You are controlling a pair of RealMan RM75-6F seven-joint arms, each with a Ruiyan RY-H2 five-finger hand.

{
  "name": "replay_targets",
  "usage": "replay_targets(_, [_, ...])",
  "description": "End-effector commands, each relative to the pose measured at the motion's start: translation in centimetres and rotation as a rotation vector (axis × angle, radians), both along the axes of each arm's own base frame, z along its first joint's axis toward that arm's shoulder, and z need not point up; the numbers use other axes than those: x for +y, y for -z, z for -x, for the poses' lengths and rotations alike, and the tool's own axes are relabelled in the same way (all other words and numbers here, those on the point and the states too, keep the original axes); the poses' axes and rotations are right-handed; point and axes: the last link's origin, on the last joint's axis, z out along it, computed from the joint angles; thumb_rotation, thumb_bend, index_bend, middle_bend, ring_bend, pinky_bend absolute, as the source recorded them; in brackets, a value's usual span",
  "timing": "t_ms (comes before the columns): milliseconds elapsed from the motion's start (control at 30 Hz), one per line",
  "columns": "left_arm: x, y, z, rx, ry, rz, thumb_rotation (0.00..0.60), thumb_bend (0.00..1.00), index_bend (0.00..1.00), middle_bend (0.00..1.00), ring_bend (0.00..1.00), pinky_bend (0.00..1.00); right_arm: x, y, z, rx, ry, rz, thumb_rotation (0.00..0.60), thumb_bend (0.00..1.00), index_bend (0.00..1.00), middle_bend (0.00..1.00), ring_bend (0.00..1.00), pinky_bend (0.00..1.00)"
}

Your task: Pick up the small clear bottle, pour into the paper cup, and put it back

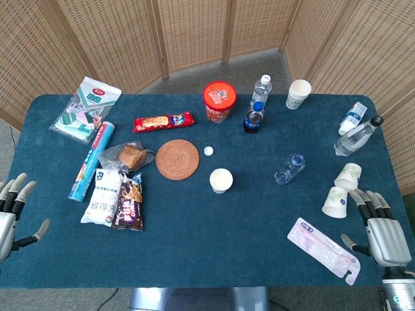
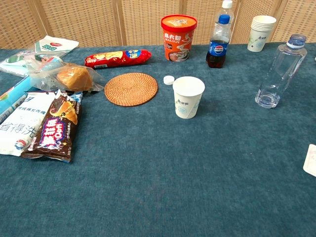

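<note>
We see our right hand (image 1: 382,230) open at the table's (image 1: 194,246) near right corner, and our left hand (image 1: 14,207) open at the left edge, partly cut off. The blue cloth table stands before wicker screens (image 1: 194,26). The small clear bottle (image 1: 289,168) stands upright, right of the paper cup (image 1: 221,180).

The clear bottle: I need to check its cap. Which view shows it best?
The chest view: the clear bottle stands large in side profile, its cap off. The head view shows it small, from above, foreshortened.
</note>
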Motion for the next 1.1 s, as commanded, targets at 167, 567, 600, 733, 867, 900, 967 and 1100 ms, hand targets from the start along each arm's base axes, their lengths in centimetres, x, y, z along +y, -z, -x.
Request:
replay_targets(167, [-0.4, 0.0, 0.1, -0.013, 0.013, -0.003, 0.369, 0.38, 0.08, 0.02, 0.0, 0.01, 0.3, -0.1, -0.1, -0.006, -0.01, 0.004, 0.6, 0.23, 0.0, 0.0, 0.0, 0.1])
replay_targets(567, [-0.8, -0.6, -0.6, -0.048, 0.063, -0.016, 0.369, 0.38, 0.08, 0.02, 0.0, 0.03, -1.0, 1.2, -1.1, -0.334, -0.046, -0.047, 0.6, 0.24, 0.0, 0.0, 0.0, 0.1])
replay_targets(600, [-0.8, -0.7, -0.6, -0.051, 0.068, -0.016, 0.367, 0.38, 0.08, 0.02, 0.0, 0.03, -1.4, 1.4, -1.1, -0.368, -0.049, -0.057, 0.6, 0.23, 0.0, 0.0, 0.0, 0.1])
replay_targets(733, [-0.9, -0.8, -1.0, -0.071, 0.087, -0.006, 0.368, 0.38, 0.08, 0.03, 0.0, 0.03, -3.2, 2.3, -1.4, -0.451, -0.061, -0.092, 0.6, 0.23, 0.0, 0.0, 0.0, 0.1])
replay_targets(867, [-1.0, -1.0, -1.3, -0.081, 0.101, -0.004, 0.367, 0.38, 0.08, 0.03, 0.0, 0.03, -5.2, 3.3, -1.8, -0.537, -0.061, -0.112, 0.6, 0.23, 0.0, 0.0, 0.0, 0.1])
replay_targets(900, [-1.0, -1.0, -1.4, -0.082, 0.104, -0.004, 0.368, 0.38, 0.08, 0.03, 0.0, 0.03, -5.6, 3.5, -1.8, -0.556, -0.059, -0.115, 0.6, 0.23, 0.0, 0.0, 0.0, 0.1])
replay_targets(967, [-1.0, -1.1, -1.4, -0.082, 0.108, -0.003, 0.369, 0.38, 0.08, 0.03, 0.0, 0.03, -6.7, 4.0, -1.9, -0.593, -0.054, -0.125, 0.6, 0.23, 0.0, 0.0, 0.0, 0.1])
replay_targets(1100, [-0.9, -1.0, -1.4, -0.074, 0.107, 0.005, 0.367, 0.38, 0.08, 0.03, 0.0, 0.03, -8.4, 4.9, -1.8, -0.641, -0.043, -0.162, 0.6, 0.25, 0.0, 0.0, 0.0, 0.1])
